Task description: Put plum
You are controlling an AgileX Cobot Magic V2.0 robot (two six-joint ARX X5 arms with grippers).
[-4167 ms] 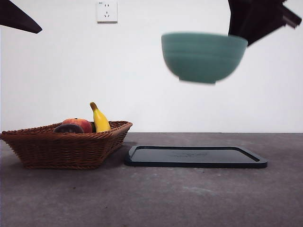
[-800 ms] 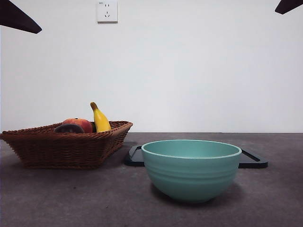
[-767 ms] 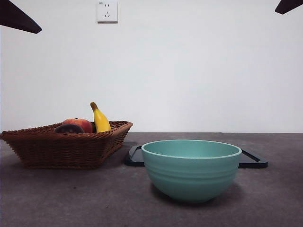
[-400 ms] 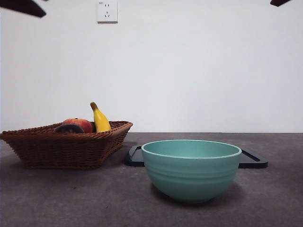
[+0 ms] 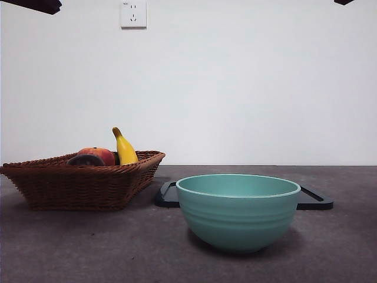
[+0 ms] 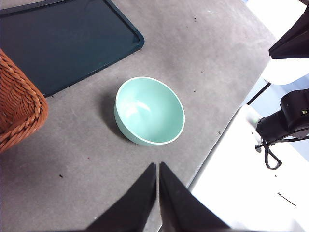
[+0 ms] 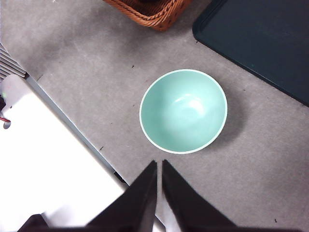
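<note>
A plain white wall with a power socket stands behind a grey desk. On the desk sits a woven brown basket with fruit in it. Next to it lies a flat dark tray, and in front of the tray stands a green bowl with nothing in it.

The bowl sits out in the open, near the basket, with its mouth facing up. That looks like a good spot to drop fruit into, so it is likely where the plum should go.

The plum is in the basket, right beside the red-orange peach, with the yellow banana poking up behind them. Only the top of the plum shows over the basket rim. It looks dark, almost black, and rounded. Most of it is hidden, so I cannot say more.

Both arms wait high above the desk, far from the fruit. The left end effector has its two jaws pressed close together and holds nothing. The right end effector is the same, jaws nearly touching and empty. Each looks down on the bowl.
</note>
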